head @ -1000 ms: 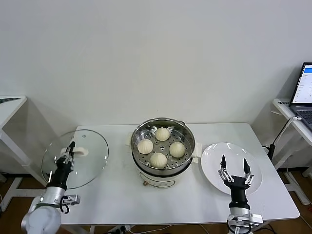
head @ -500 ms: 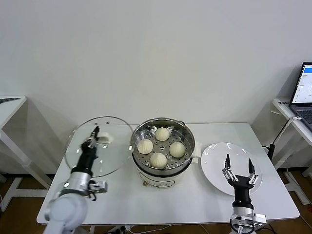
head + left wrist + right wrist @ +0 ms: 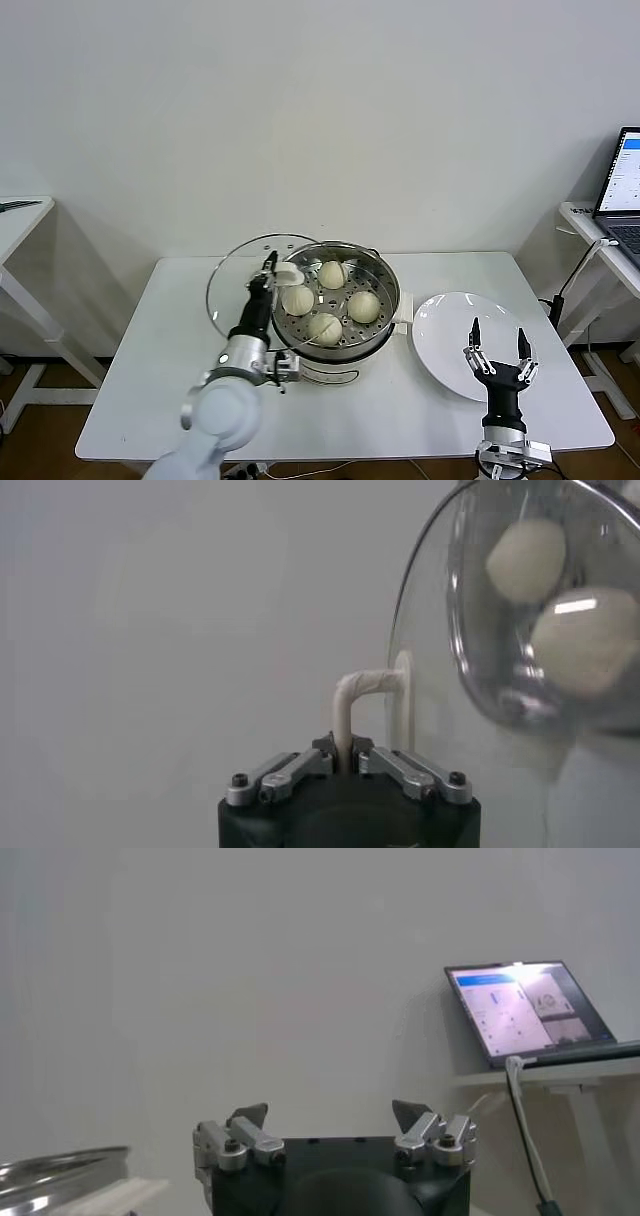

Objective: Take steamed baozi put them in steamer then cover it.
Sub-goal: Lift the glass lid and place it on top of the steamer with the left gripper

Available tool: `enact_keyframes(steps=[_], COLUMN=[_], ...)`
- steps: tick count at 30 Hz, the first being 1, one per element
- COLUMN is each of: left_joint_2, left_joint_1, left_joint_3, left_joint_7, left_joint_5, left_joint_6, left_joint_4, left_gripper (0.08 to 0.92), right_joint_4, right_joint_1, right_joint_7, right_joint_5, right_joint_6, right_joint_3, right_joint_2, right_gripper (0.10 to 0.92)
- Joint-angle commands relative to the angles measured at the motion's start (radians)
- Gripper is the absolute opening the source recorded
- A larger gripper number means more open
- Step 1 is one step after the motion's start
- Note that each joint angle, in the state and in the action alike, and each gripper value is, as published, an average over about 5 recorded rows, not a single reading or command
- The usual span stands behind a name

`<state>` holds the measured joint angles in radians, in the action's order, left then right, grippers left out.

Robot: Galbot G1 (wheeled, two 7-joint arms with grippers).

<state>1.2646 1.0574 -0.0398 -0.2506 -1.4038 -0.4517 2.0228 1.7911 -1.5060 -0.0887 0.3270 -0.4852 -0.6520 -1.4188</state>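
Note:
The shiny steamer (image 3: 336, 318) stands at the table's middle with four cream-white baozi (image 3: 331, 274) on its perforated tray. My left gripper (image 3: 268, 264) is shut on the white handle (image 3: 352, 702) of the clear glass lid (image 3: 240, 285). It holds the lid roughly level, just left of the steamer and overlapping its left rim. In the left wrist view two baozi (image 3: 527, 560) show through the lid glass (image 3: 480, 670). My right gripper (image 3: 497, 342) is open and empty, pointing forward over the white plate (image 3: 450, 335).
The flat white plate lies right of the steamer, whose rim also shows in the right wrist view (image 3: 60, 1173). A laptop (image 3: 622, 190) sits on a side desk at the far right. Another white table edge (image 3: 20, 215) is at the far left.
My left gripper has carried the lid rightward from the table's left edge to the steamer's left rim. The right gripper has drifted slightly right.

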Motion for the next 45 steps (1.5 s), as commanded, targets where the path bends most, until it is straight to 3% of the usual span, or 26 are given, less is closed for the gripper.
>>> enact_keyframes(steps=[1, 11, 23, 45], left_joint_2=[0.092, 0.196, 0.267, 0.284], left_joint_1=[-0.157, -0.195, -0.192, -0.164], left_joint_3=[0.196, 0.220, 0.221, 0.185], left_joint_7=[-0.059, -0.057, -0.018, 0.018], left_joint_5=[-0.099, -0.122, -0.120, -0.163], left_joint_6=[-0.131, -0.151, -0.157, -0.149], left_joint_4=[-0.112, -0.201, -0.278, -0.334], left_gripper=[0.190, 0.190, 0.190, 0.190], right_joint_4=[-0.012, -0.024, -0.027, -0.046], right_joint_1=[0.003, 0.008, 0.009, 0.018], right_joint_7=[0.001, 0.000, -0.001, 0.001], right_joint_5=[-0.010, -0.025, -0.036, -0.042], right_joint_6=[0.001, 0.004, 0.005, 0.000], right_joint_3=[-0.004, -0.004, -0.003, 0.005], right_joint_2=[-0.008, -0.014, -0.017, -0.015], right_gripper=[0.823, 0.823, 0.823, 0.823])
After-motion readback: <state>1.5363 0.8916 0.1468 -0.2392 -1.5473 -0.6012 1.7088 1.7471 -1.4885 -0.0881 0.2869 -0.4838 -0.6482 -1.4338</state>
